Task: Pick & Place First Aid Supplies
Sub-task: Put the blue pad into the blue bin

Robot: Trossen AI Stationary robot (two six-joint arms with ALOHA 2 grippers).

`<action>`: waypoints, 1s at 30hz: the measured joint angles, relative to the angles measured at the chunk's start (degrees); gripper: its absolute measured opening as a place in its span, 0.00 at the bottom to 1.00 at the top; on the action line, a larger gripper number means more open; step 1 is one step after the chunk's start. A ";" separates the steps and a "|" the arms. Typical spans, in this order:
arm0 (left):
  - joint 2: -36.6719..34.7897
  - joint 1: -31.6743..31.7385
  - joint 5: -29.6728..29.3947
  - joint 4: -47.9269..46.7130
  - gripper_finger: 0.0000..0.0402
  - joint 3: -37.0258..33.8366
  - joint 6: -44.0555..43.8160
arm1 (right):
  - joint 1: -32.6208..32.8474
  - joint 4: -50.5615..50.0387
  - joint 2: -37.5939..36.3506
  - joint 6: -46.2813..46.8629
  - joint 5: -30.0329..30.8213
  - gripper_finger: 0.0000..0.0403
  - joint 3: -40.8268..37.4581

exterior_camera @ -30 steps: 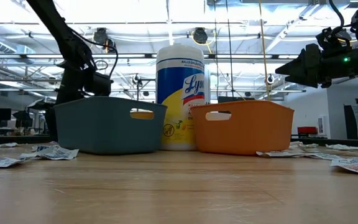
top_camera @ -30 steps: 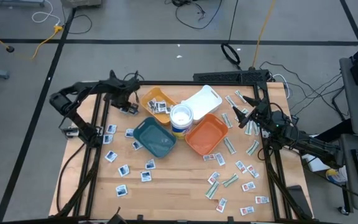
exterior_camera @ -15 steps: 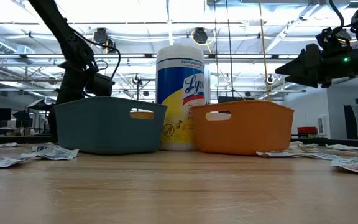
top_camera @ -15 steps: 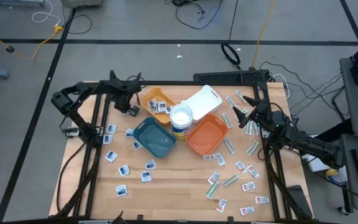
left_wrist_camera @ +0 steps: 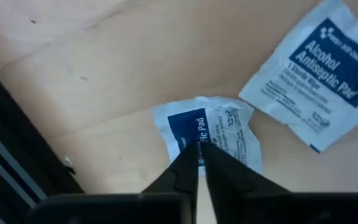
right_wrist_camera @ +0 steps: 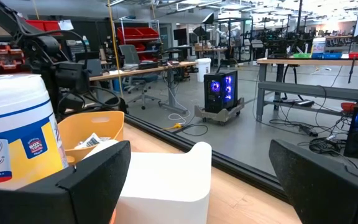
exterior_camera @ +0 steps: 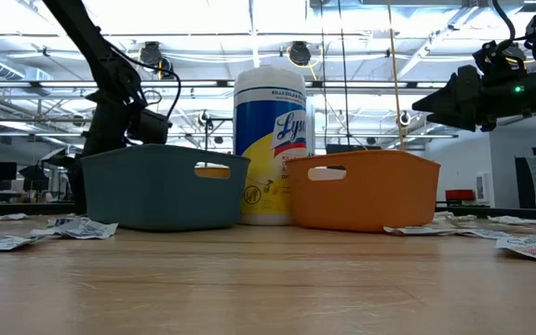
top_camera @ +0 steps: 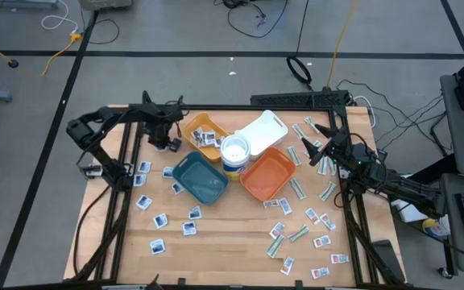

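Beneath the left gripper's (left_wrist_camera: 199, 163) nearly closed fingertips, a white antiseptic pad packet (left_wrist_camera: 211, 134) with a blue panel is lying on the wooden table (left_wrist_camera: 104, 74). Just beyond the tips lies a second packet (left_wrist_camera: 319, 71), apart. Right gripper (top_camera: 322, 151) hangs wide open, holding nothing, above green-white strips (top_camera: 326, 192) beside the orange tray (top_camera: 266, 176).
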 joint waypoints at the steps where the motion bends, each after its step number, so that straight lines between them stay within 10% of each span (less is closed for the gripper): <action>1: -0.12 0.19 0.24 -0.56 0.14 0.23 0.50 | 0.02 0.00 -0.01 -0.01 -0.01 0.94 0.01; 16: -0.61 0.60 5.65 -0.57 0.48 0.47 4.47 | 0.00 0.00 -0.01 -0.01 0.02 0.94 0.01; 30: 0.27 0.27 4.62 1.04 0.03 -2.65 6.54 | 0.00 0.00 -0.01 0.01 -0.01 0.94 0.01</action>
